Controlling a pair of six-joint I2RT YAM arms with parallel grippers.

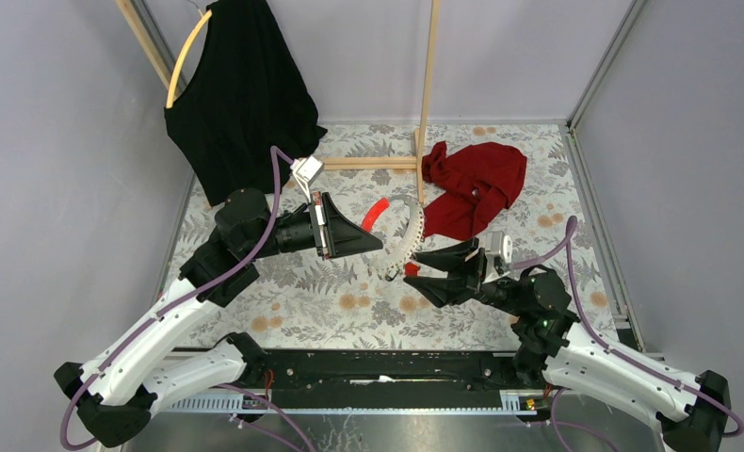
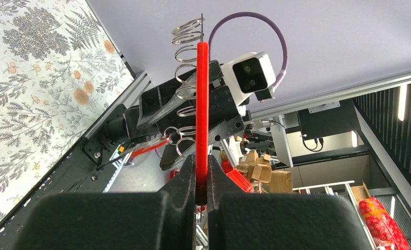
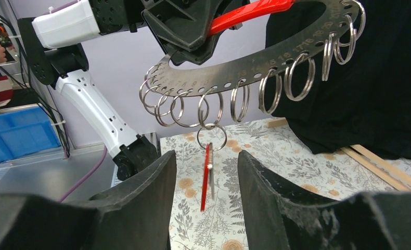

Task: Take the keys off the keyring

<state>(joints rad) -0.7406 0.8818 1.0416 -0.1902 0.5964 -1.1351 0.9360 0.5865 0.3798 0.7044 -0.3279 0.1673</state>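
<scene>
The keyring is a curved grey metal band with a red handle, and several split rings hang from it. My left gripper is shut on the red handle and holds the band in the air above the table. From one ring dangle the keys, a thin red one beside a metal one. My right gripper is open, with its fingers on either side of the hanging keys and a gap on both sides. In the top view the right gripper sits just below the band.
A crumpled red cloth lies at the back right. A black garment hangs on a yellow hanger at the back left. A wooden frame post stands behind the keyring. Grey walls enclose the floral table.
</scene>
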